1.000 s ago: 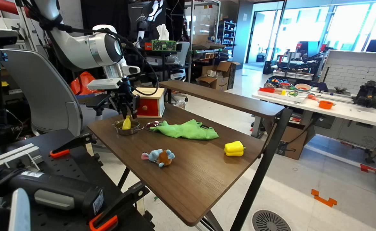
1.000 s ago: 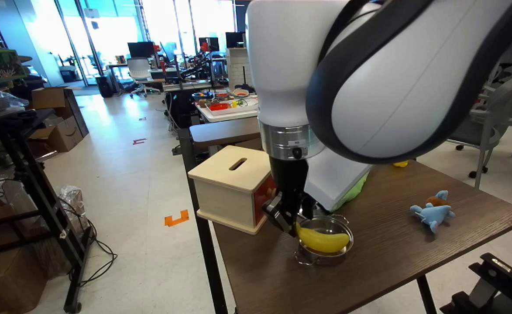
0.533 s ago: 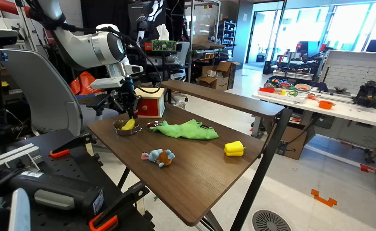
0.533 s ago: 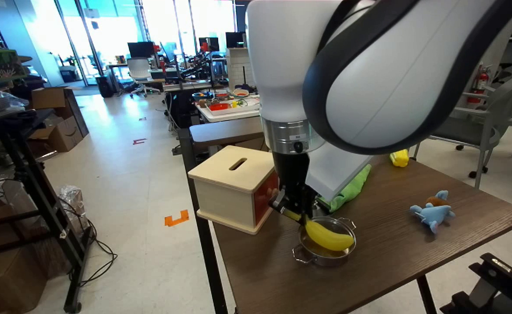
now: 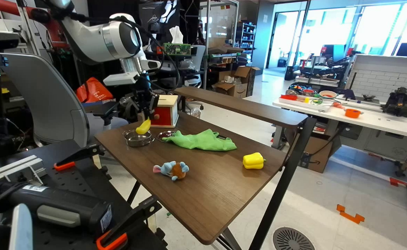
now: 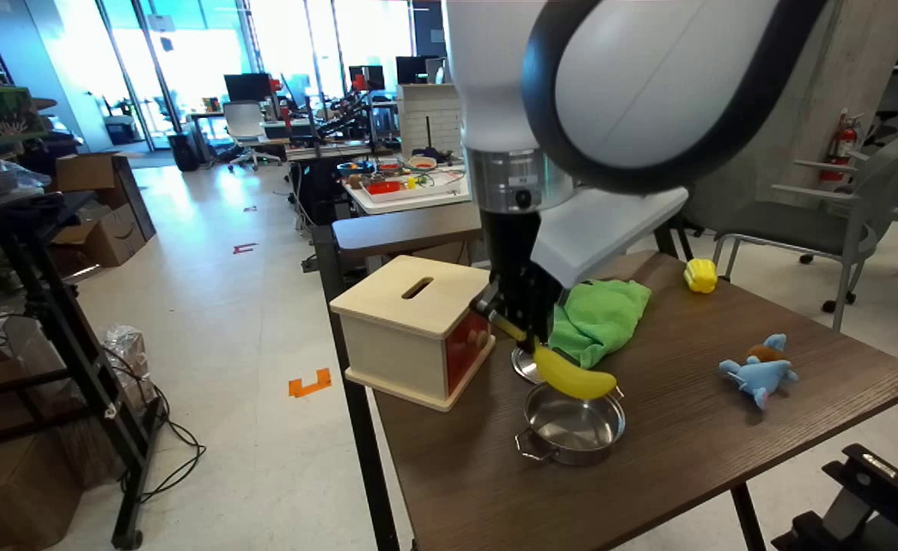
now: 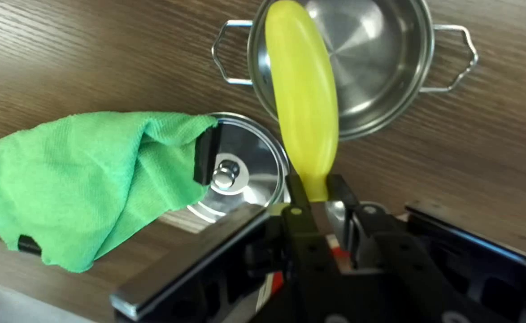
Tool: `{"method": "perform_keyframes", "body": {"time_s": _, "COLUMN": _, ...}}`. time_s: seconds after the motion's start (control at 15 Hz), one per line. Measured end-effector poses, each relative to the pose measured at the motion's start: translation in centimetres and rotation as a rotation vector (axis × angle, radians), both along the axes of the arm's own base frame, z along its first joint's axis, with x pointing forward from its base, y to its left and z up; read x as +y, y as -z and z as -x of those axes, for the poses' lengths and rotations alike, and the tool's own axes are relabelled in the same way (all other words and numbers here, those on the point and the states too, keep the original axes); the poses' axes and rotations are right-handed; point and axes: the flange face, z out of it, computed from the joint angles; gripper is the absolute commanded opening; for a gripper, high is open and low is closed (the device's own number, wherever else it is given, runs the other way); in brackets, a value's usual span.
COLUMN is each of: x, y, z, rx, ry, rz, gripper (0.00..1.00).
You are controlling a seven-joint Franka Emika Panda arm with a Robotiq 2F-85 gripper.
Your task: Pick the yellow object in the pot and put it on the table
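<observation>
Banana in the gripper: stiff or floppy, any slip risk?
The yellow banana looks stiff: it juts from the gripper without visible sag. Its smooth, shiny surface may be slippery, and gripped at one end only, it could swivel if bumped.

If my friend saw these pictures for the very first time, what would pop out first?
Probably the bright yellow banana, pinched at one end by the gripper, its other end over the metal pot. Next might come the crumpled green cloth on the brown table, overlapping a shiny lid. Then a blue-and-brown plush toy and a yellow pepper, sitting apart on that table.
</observation>
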Motion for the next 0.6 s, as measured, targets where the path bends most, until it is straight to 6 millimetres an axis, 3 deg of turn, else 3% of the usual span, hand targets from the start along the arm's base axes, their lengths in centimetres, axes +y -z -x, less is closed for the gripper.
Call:
{"method": "perform_keyframes", "body": {"time_s": 0.27, "x": -2.3, "y": -7.0, "z": -0.8, "rx": -0.072, "ry": 0.069, "rz": -0.069, "gripper": 0.04}}
{"method": "perform_keyframes", "body": {"time_s": 0.4, "x": -5.3, "y": -9.7, "z": -1.4, "rx": -0.098, "ry": 0.130, "rz": -0.081, "gripper": 0.04}}
{"method": "perform_keyframes", "body": {"time_s": 0.6, "x": -11.3, "y": -10.9, "z": -2.2, "rx": -0.114, "ry": 0.263, "rz": -0.073, "gripper": 0.04}}
